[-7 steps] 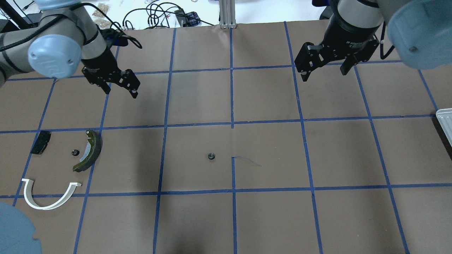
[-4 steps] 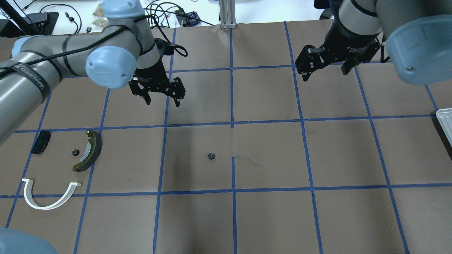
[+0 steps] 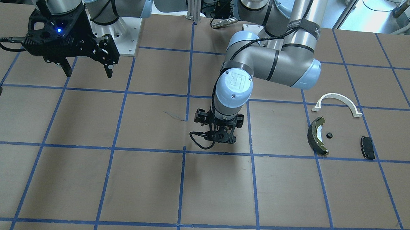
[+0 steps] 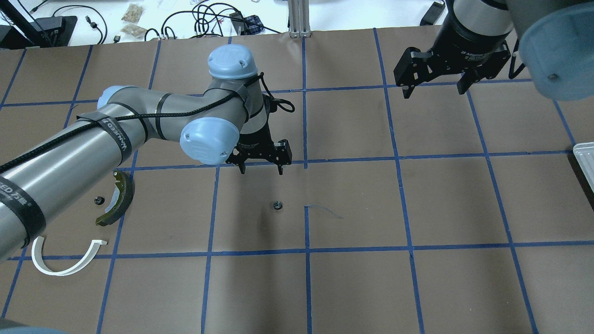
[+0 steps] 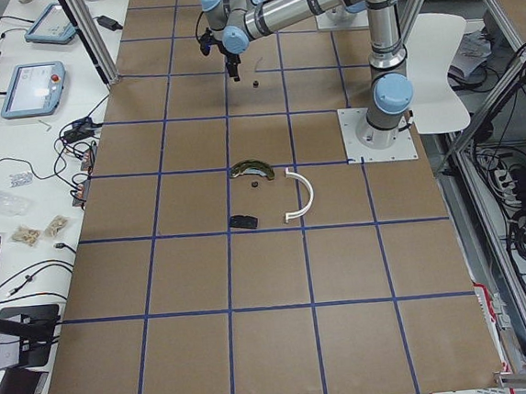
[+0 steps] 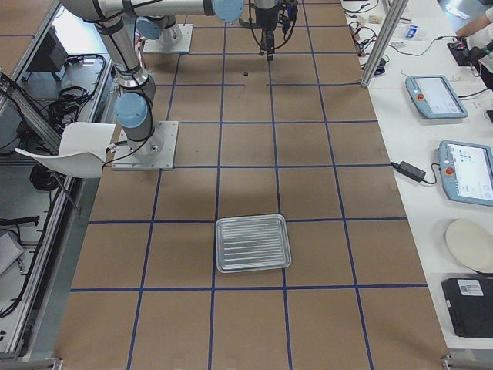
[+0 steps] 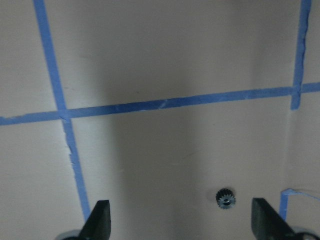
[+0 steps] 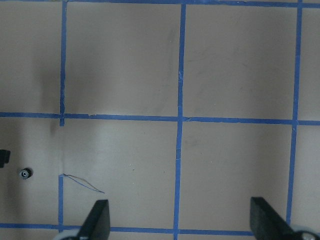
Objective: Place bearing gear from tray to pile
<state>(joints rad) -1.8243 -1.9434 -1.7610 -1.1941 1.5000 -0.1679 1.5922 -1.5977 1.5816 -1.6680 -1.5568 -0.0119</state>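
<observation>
Brown paper with a blue tape grid covers the table (image 4: 352,287). Nearest the robot, on its left, we see the pile (image 3: 313,135): white half-ring bracket (image 4: 60,272), then olive brake shoe (image 4: 124,197) with a small dark gear (image 4: 98,200) just beside it, and black pad (image 3: 367,147) close by. We find the bearing gear (image 4: 277,205) on bare paper mid-table, near the centre tape line, well apart from pile and tray (image 4: 585,155). Just beyond it the left gripper (image 4: 261,170) hovers, fingers wide apart, holding nothing. The tray sits on the robot's right, well in from the table edge. Farthest, the right gripper (image 4: 435,93) hangs raised, also spread wide, empty.
</observation>
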